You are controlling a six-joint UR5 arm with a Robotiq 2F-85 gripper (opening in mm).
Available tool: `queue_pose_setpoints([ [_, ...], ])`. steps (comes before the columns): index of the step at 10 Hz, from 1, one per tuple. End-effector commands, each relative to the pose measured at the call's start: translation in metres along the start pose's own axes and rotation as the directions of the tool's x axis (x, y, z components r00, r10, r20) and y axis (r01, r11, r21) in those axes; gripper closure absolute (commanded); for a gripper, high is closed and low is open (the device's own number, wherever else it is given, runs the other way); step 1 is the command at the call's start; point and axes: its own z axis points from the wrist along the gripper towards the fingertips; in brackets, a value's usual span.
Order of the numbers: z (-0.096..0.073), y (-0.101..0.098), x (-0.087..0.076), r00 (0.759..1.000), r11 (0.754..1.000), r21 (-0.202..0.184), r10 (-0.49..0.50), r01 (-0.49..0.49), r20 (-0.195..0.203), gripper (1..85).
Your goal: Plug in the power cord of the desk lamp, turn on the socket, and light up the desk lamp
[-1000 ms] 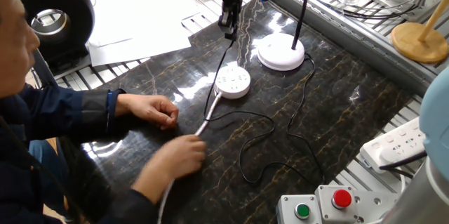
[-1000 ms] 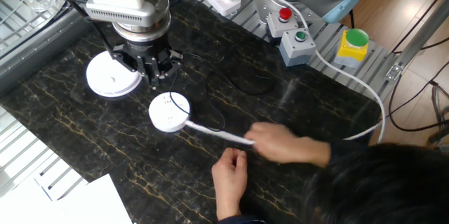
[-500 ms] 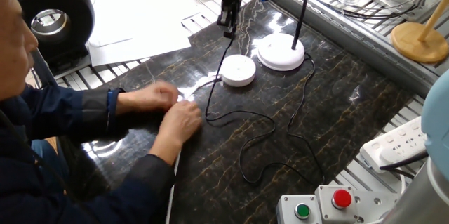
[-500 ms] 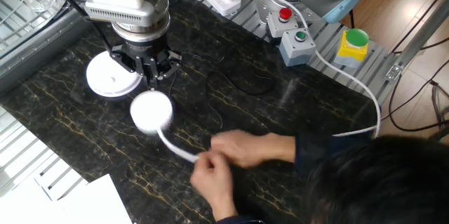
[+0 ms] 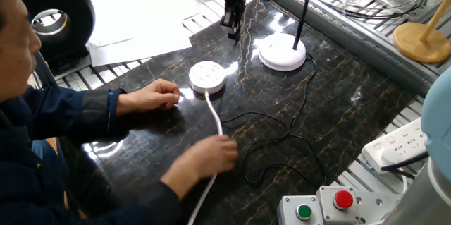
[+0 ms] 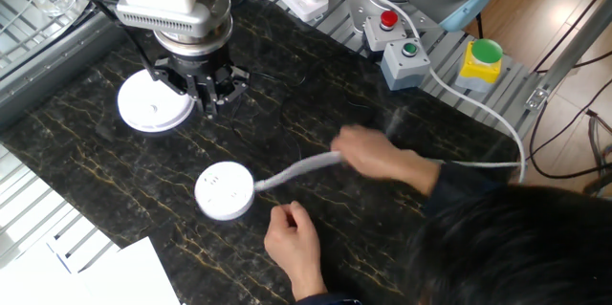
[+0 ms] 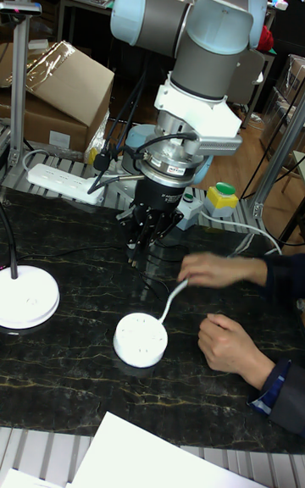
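My gripper (image 7: 134,257) pinches the power cord (image 5: 262,128) plug above the table, nothing plugged into the socket (image 6: 225,190) yet, desk lamp (image 5: 282,52) unlit.

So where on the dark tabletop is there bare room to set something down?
Bare marble lies right of the lamp base, toward the metal rail, and between that base and the paper in the other fixed view. The middle is crowded: socket, white cable, black cord loops, two hands, with the gripper above.
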Motion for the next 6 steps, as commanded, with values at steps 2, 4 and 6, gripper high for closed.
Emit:
queue_pose_setpoints([
  [2,-0.0011,-0.0038,0.0010,1.000,1.000,0.012,-0.004,0.004,-0.003,84.3],
  [4,-0.0011,0.0009,-0.0003,1.000,0.999,-0.006,-0.031,0.031,0.003,84.3],
  [6,-0.0011,-0.0009,-0.0010,0.999,0.999,0.001,-0.039,0.039,0.005,84.3],
])
